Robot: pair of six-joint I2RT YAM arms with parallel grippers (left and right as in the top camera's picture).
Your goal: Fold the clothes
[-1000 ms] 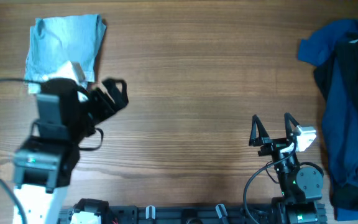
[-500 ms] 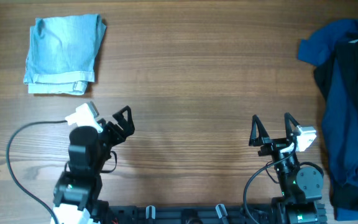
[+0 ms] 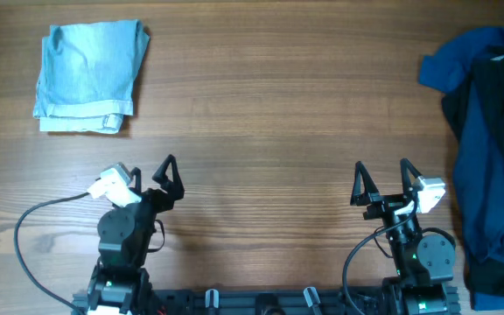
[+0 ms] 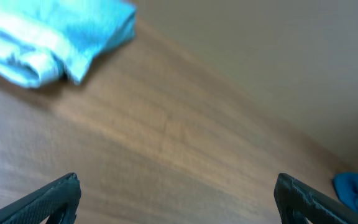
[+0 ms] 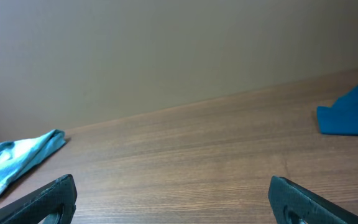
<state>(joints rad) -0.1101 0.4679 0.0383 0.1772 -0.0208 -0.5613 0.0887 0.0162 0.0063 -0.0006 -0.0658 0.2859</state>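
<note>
- A robot test bench in a lab or workshop is showing here, not a lived-in home
- Two small arms are sitting bolted to a black rail along the near edge of a wood-grain counter, cables trailing from each
- A plain, bare beige wall is running behind the counter
- Only garments are lying on the counter: folded light blue jeans and a dark blue and black heap
</note>
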